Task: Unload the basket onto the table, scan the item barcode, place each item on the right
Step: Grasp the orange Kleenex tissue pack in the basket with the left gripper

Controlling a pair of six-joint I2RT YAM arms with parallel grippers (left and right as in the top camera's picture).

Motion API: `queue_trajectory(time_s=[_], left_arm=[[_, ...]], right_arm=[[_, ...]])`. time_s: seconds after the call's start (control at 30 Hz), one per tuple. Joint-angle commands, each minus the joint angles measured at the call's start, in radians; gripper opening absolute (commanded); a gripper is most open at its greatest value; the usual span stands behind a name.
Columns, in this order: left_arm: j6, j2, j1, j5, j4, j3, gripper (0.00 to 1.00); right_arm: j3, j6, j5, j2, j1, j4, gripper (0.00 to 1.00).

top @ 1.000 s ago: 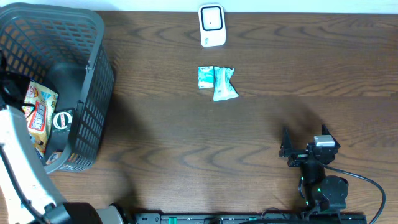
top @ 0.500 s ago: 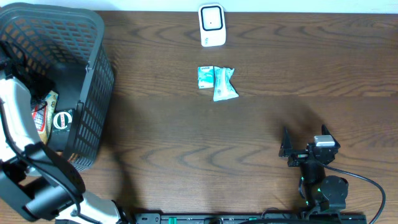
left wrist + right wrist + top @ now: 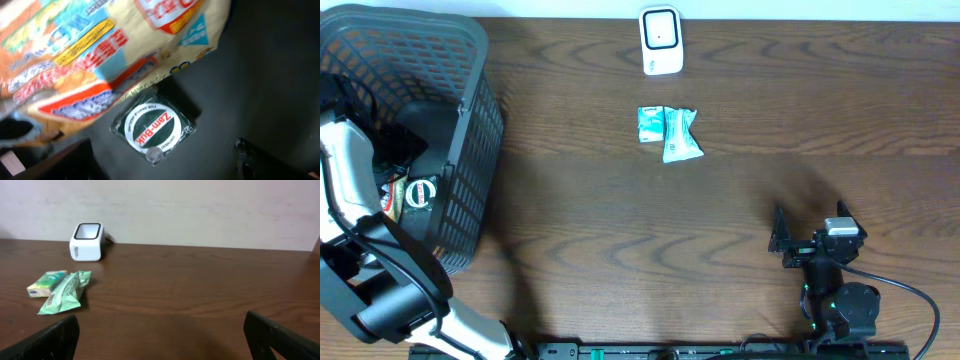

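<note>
Left gripper (image 3: 160,167) is down inside the dark plastic mesh basket (image 3: 470,110), jaws spread wide with nothing between them. Its fingertips frame the bottom of the wrist view, with bare basket floor in the gap

Square dark-green Zam-Buk box (image 3: 152,131) lies flat, label up, on the basket floor just ahead of the jaws; looks like the pick target. Orange-and-yellow printed snack bag (image 3: 95,50) reaches its upper edge, touching or overlapping, can't tell which. Coming in from the box's free lower side makes sense, else the bag may get dragged along

No barcode on the box's visible face; probably underneath or on a side, can't tell

White box-shaped barcode scanner (image 3: 660,42) stands at the far edge of the wooden table (image 3: 620,230), window tilted up, well apart from the basket, so the item has to cross the table

Small teal box (image 3: 649,124) and green wrapper packet (image 3: 681,136) lie touching each other just in front of the scanner; my guess is that's where done items get dropped

Right gripper (image 3: 165,340) is wide open and empty, low over the table at the front right, facing the scanner and clear of the left arm's path
</note>
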Motion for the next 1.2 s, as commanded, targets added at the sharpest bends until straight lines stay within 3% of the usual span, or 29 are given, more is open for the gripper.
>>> queue_trajectory(time_s=[0.0, 0.23, 0.53, 0.9, 1.0, 1.17], left_arm=[[-0.176, -0.069, 0.003, 0.008, -0.031, 0.019, 0.89], [-0.554, -0.11, 0.005, -0.173, -0.187, 0.008, 0.89], [-0.756, -0.11, 0.014, -0.187, -0.194, -0.12, 0.89], [-0.768, -0.108, 0.05, -0.207, -0.185, -0.209, 0.9], [-0.725, -0.106, 0.069, -0.206, -0.185, -0.231, 0.96], [-0.684, -0.106, 0.085, -0.206, -0.187, -0.26, 0.96]], right_arm=[[-0.002, 0.007, 0.001, -0.005, 0.006, -0.005, 0.99], [-0.002, 0.007, 0.001, -0.005, 0.006, -0.005, 0.99], [-0.002, 0.007, 0.001, -0.005, 0.006, -0.005, 0.99], [-0.002, 0.007, 0.001, -0.005, 0.006, -0.005, 0.99], [-0.002, 0.007, 0.001, -0.005, 0.006, -0.005, 0.99], [-0.002, 0.007, 0.001, -0.005, 0.006, -0.005, 0.99]])
